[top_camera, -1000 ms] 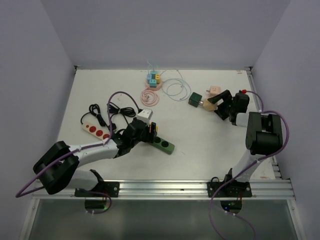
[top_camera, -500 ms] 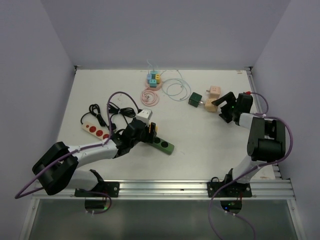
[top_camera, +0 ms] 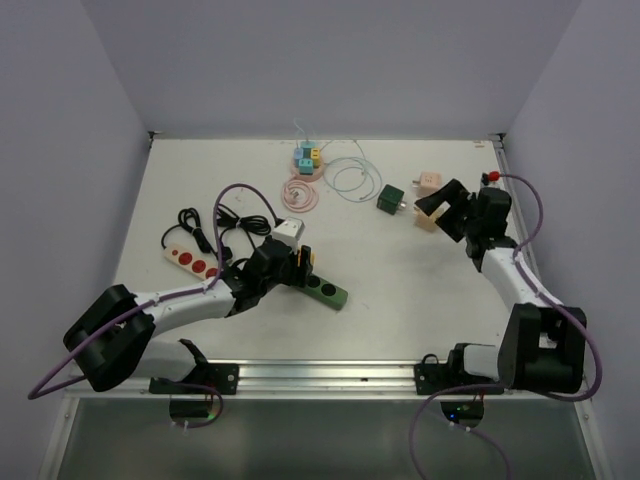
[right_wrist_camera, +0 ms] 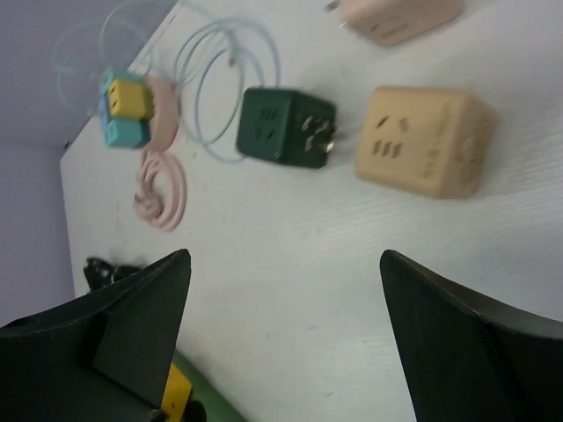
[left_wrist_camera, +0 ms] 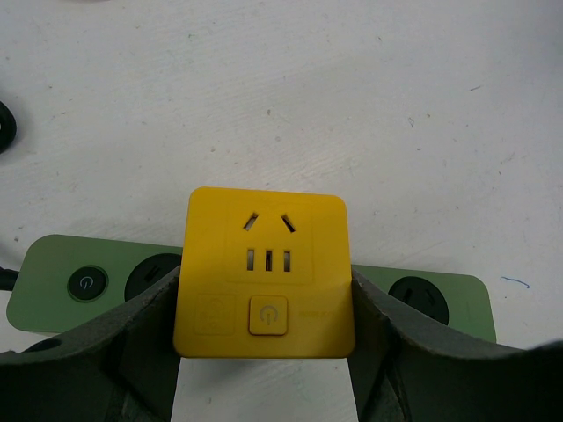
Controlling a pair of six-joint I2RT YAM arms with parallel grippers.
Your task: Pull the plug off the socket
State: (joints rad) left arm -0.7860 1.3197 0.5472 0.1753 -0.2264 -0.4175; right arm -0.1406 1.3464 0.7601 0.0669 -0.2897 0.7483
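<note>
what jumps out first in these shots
A bright yellow plug sits on the green power strip, left of centre in the top view, clamped between the jaws of the left gripper. At the far right, the right gripper hangs with jaws wide open, short of a tan adapter cube and a dark green cube.

In your left wrist view, the yellow plug (left_wrist_camera: 266, 272) hid the middle of the green power strip (left_wrist_camera: 75, 283), and the bottom edge cut off both fingers (left_wrist_camera: 114, 352). In your right wrist view, slightly blurred, the top edge at one o'clock cropped a pink adapter (right_wrist_camera: 400, 18).
</note>
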